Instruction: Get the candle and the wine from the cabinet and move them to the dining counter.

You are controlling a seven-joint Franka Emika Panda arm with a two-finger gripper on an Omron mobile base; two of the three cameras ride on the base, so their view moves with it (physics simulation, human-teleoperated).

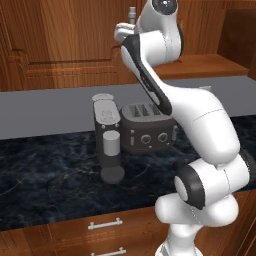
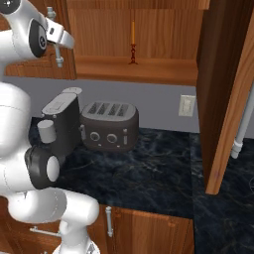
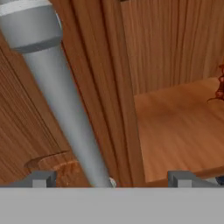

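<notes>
The end effector point(image 3: 111, 179) stands spread wide, its two tips either side of the grey bar handle point(image 3: 61, 96) of the cabinet's left door point(image 3: 26, 131), with nothing pinched; in the right base view it sits high at the upper left against that handle point(image 2: 58, 49). The main risk, as a judgement, is that the tips close on the handle off-centre or slip along the smooth bar, so a pull would fail to swing the door or would scrape the wooden edge just beside it. A second risk is the arm's elbow, which hangs over the toaster point(image 2: 110, 125) and coffee machine point(image 2: 60, 119) on the black desk point(image 2: 163, 163); a wide swing could knock either one. The right-hand door point(image 2: 223, 89) stands wide open and juts out over the desk, so a sweep that way could strike it. As for the cabinet point(image 2: 139, 69), its open bay holds the candle point(image 2: 133, 44), upright on the shelf towards the back, well apart from the end effector; the dark red holder shows at the right edge of the hand view point(image 3: 219, 87). The wine cannot be made out on the visible part of the shelf, and may be behind the left door.
</notes>
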